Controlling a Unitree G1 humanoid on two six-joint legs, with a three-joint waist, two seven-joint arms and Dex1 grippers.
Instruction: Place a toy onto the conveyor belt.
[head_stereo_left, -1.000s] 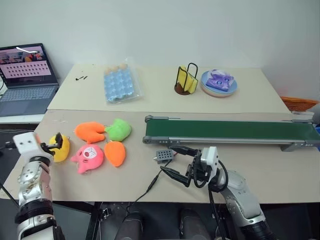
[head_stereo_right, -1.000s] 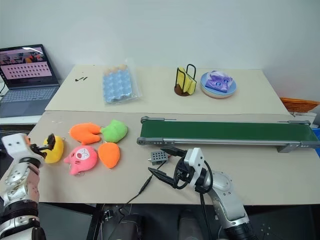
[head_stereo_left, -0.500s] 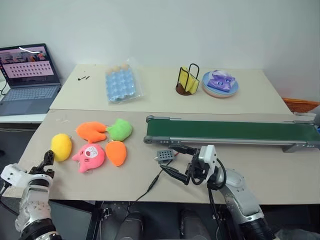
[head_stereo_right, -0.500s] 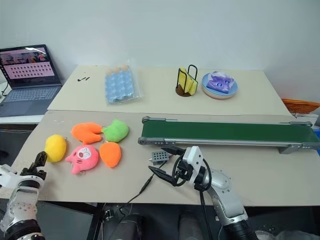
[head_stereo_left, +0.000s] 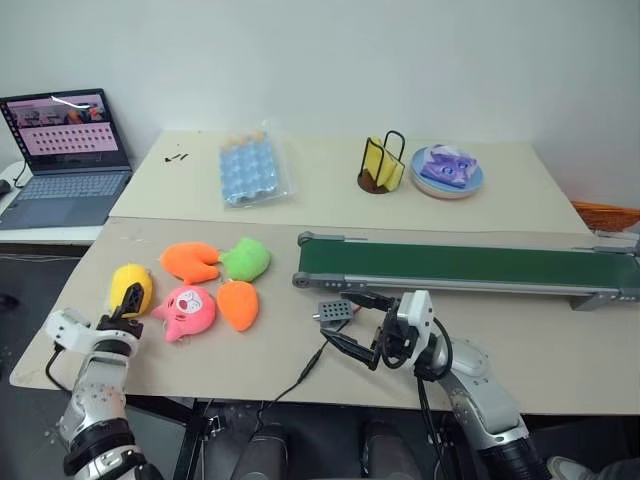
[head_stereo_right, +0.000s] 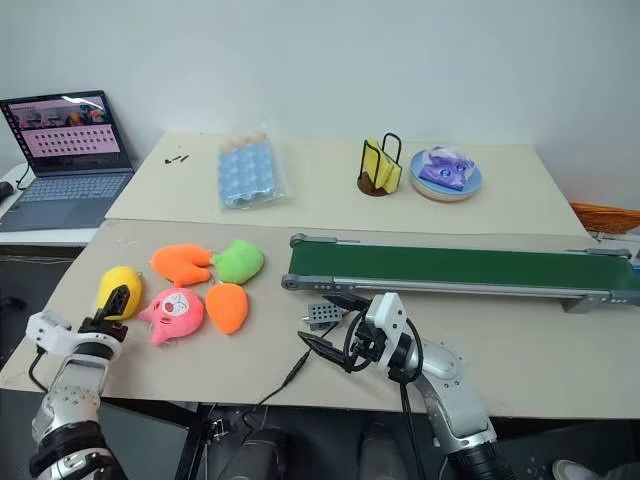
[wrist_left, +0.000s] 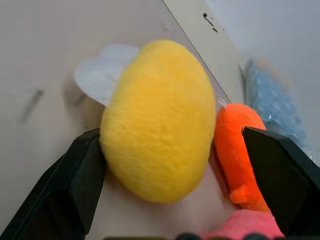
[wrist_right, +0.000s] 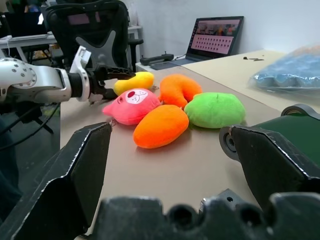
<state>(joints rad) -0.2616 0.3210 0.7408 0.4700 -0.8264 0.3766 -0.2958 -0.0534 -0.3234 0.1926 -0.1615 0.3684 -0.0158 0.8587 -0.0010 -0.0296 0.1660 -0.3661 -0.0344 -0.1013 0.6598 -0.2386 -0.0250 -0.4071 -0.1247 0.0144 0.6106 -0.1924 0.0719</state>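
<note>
Lowered and rolled, your left pincer (wrist_left: 165, 200) now brackets the toy (wrist_left: 157, 120), released, ready to clench; right pincer (head_stereo_left: 352, 321) idles released.

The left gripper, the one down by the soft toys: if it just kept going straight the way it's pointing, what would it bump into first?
Most likely the yellow toy. The left gripper is open, and the toy sits between its fingers, right ahead. An orange plush lies just beyond.

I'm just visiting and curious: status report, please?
Left gripper open, straddling yellow toy. Right gripper open, empty. Conveyor belt bare. Nothing in the way.
</note>
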